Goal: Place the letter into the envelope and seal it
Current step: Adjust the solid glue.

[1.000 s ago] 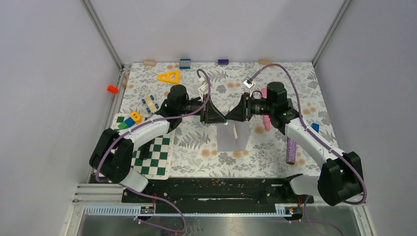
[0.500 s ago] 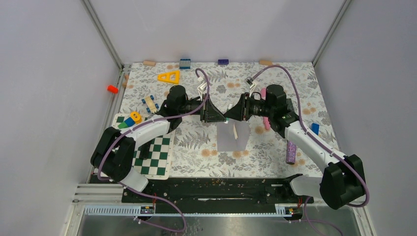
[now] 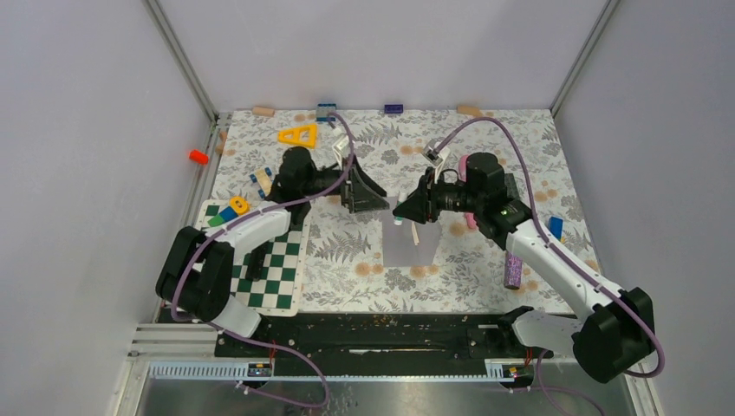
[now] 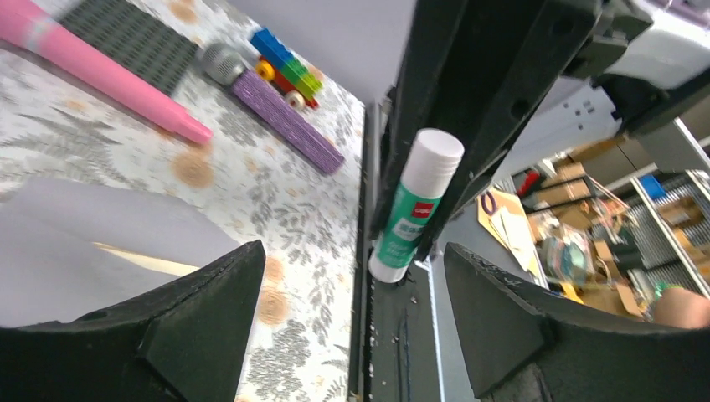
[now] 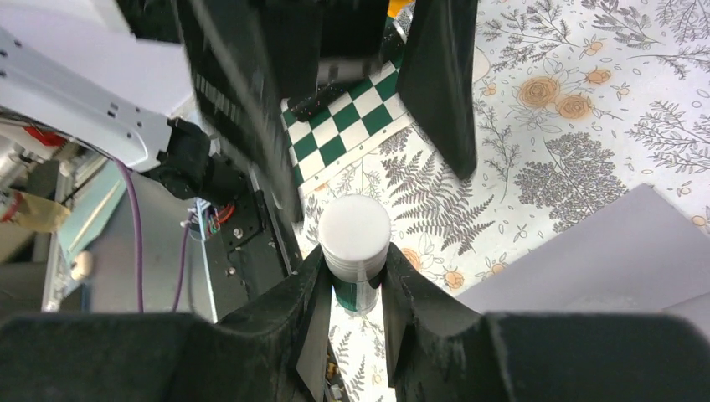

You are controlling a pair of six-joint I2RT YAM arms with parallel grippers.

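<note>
Floral desk [image 3: 520, 147]: envelope [image 3: 403, 251] lies flat mid-desk, letter [image 3: 415, 232] peeking out. Your right jaws clamp the glue stick [image 5: 356, 243]; left jaws gape, empty. Sealing step: cap looks on, so uncap first.

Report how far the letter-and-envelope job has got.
Done: the letter appears tucked into the envelope, only a tan edge showing. In hand: the right end effector grips a glue stick by the envelope's far edge; the left end effector is open and empty. Left: glue and seal the envelope.
</note>
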